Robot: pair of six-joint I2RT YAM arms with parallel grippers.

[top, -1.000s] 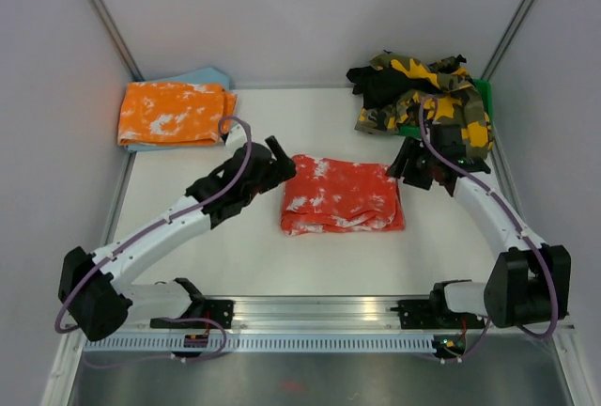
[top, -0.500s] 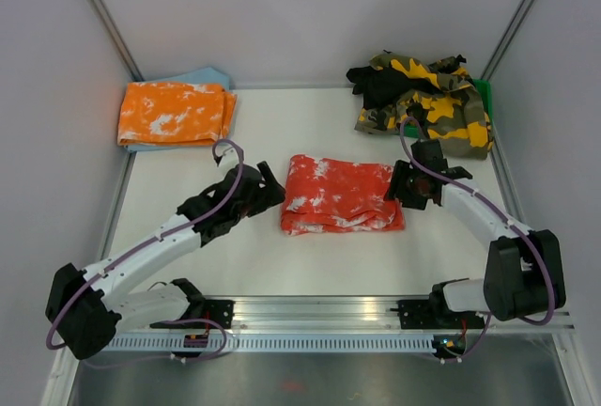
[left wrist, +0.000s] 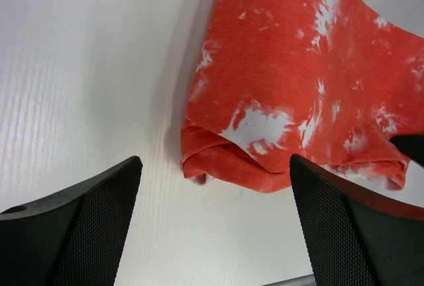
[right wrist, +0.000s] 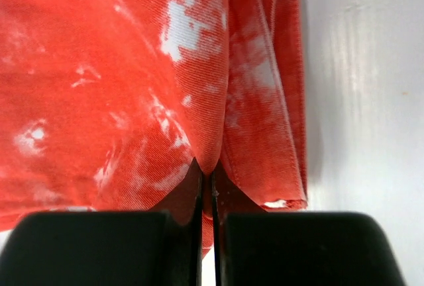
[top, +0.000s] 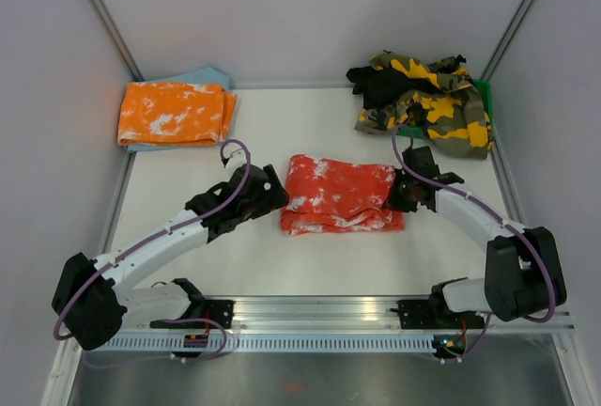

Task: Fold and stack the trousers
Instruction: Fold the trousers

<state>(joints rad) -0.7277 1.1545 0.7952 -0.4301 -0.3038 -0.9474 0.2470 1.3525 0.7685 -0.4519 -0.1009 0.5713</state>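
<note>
The red trousers with white splotches point(top: 340, 195) lie folded in a rectangle at the middle of the table. My right gripper point(top: 402, 197) is at their right edge. In the right wrist view its jaws point(right wrist: 204, 167) are shut on a pinched ridge of the red cloth point(right wrist: 132, 67). My left gripper point(top: 272, 195) stands open just off the trousers' left edge. In the left wrist view its fingers point(left wrist: 86, 213) flank the folded corner of the trousers point(left wrist: 298, 100), with bare table between them and nothing held.
A folded orange-and-white pair point(top: 174, 113) rests on a light blue cloth point(top: 205, 77) at the back left. A heap of camouflage and black trousers point(top: 423, 96) covers a green bin point(top: 485, 96) at the back right. Side walls stand close; a metal rail point(top: 319, 317) runs along the near edge.
My right gripper has come down onto the red trousers' right edge and shut on the cloth. My left gripper has settled by the left edge, still open.
</note>
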